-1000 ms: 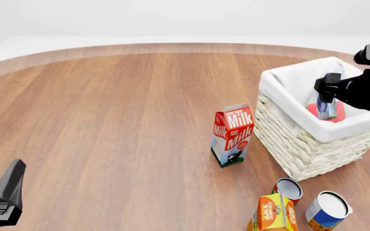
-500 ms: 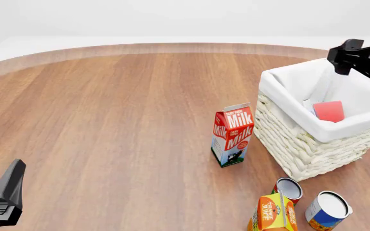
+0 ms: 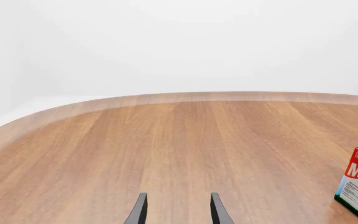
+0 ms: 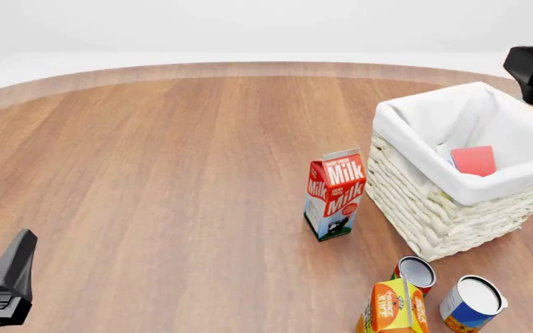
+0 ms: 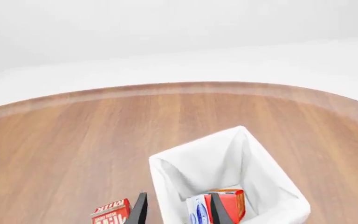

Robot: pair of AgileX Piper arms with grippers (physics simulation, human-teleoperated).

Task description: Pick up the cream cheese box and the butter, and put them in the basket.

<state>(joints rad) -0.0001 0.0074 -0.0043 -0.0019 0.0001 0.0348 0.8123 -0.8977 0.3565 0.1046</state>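
The right gripper [image 5: 177, 212] hangs high above the basket [image 5: 166, 172], its 2 dark fingers [image 5: 140, 211] spread apart with nothing between them; in the front view only a dark part of that arm shows at the upper right edge of the frame. Seen from its wrist camera, the basket sits at the lower centre of the picture, and inside it the cream cheese box [image 5: 199, 211] stands just beside the butter [image 5: 234, 203], both down on the white lining. In the front view the butter [image 4: 475, 159] shows as a red block in the basket [image 4: 405, 125] at the right of the frame, while the cream cheese box is probably the thin blue-white sliver at its left edge, too hidden to be sure.

The left gripper [image 3: 177, 212] rests low over bare wood, its 2 fingers parted and empty. The milk carton [image 4: 334, 193] stands upright just left of the basket, near the frame's centre. At the lower right, 2 cans [image 4: 471, 302] and an orange juice carton [image 4: 394, 306] cluster together.
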